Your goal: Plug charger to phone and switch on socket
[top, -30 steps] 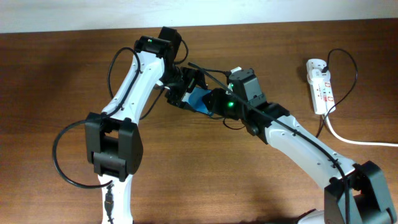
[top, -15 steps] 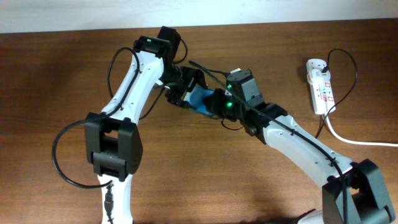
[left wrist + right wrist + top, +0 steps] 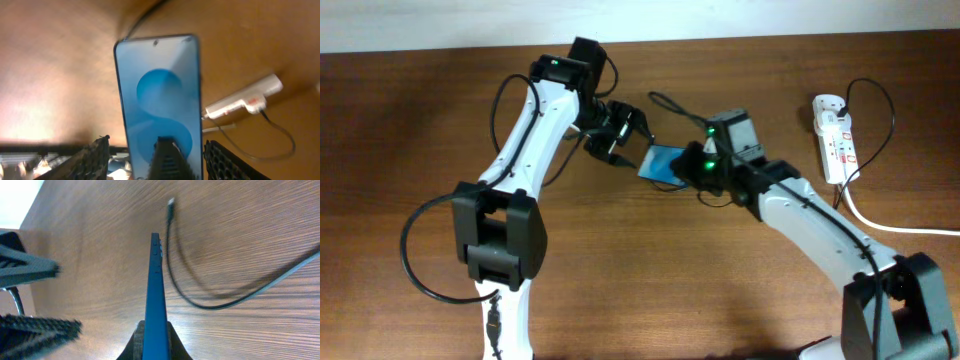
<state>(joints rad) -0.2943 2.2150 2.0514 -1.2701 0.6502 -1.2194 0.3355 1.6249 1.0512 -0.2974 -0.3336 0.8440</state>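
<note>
The phone [image 3: 663, 163], slim with a bright blue screen, is held on edge above the table by my right gripper [image 3: 692, 172], which is shut on its lower end [image 3: 156, 330]. In the right wrist view the phone [image 3: 155, 280] shows edge-on. My left gripper [image 3: 625, 135] is open just left of the phone; its fingers [image 3: 156, 141] flank the phone's screen [image 3: 160, 85] without touching. The charger [image 3: 168, 255], a thin black cable, lies loose on the table behind the phone, with its plug tip [image 3: 171, 202] free. The socket [image 3: 835, 140] lies at the far right.
The socket's thick white cord [image 3: 890, 225] runs off the right edge. The black cable [image 3: 670, 103] loops behind the phone and runs toward the socket, which also shows in the left wrist view [image 3: 245, 100]. The table [image 3: 410, 120] is brown wood.
My right gripper has carried the phone to the right. My left gripper has barely moved and stands open. The cable's end now lies apart from the phone.
</note>
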